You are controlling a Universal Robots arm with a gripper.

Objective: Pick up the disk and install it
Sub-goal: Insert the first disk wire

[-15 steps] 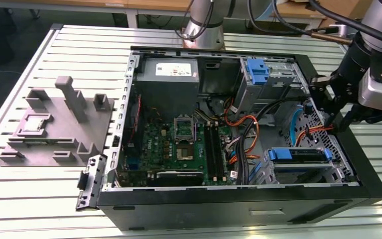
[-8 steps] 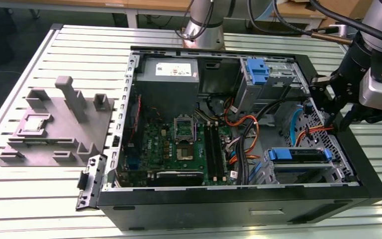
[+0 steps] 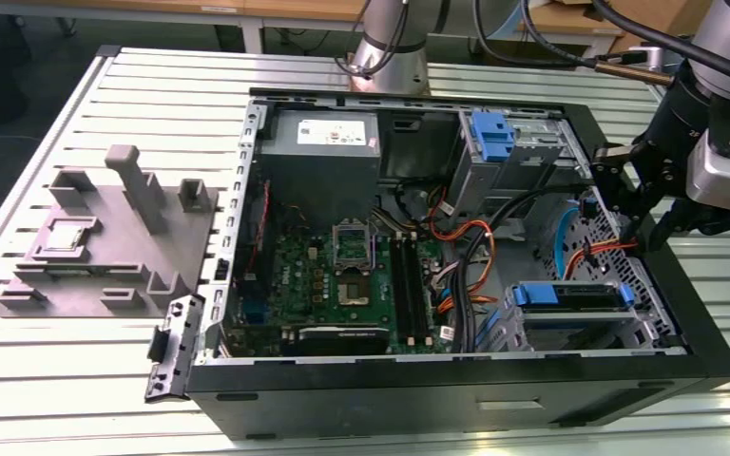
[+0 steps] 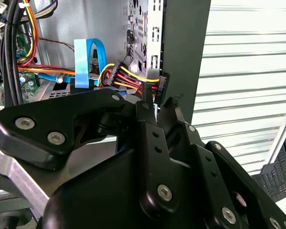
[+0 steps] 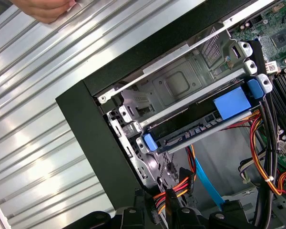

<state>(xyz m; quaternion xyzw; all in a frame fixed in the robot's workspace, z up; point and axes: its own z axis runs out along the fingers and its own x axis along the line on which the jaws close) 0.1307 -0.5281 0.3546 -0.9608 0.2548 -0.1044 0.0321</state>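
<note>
The disk [image 3: 570,296] sat in its cage at the computer case's [image 3: 467,399] near corner, on the exterior view's right. The gripper [image 4: 157,102] hung by the cables [image 4: 133,78], fingers nearly together, holding nothing. It looked stiff, heavy, fragile — best held by its blue frame edges.

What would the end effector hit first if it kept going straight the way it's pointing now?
Most likely the black power connector with red, yellow and black wires: the end effector points at it, fingertips almost touching. The case wall sits right beside it; depth is unclear.
</note>
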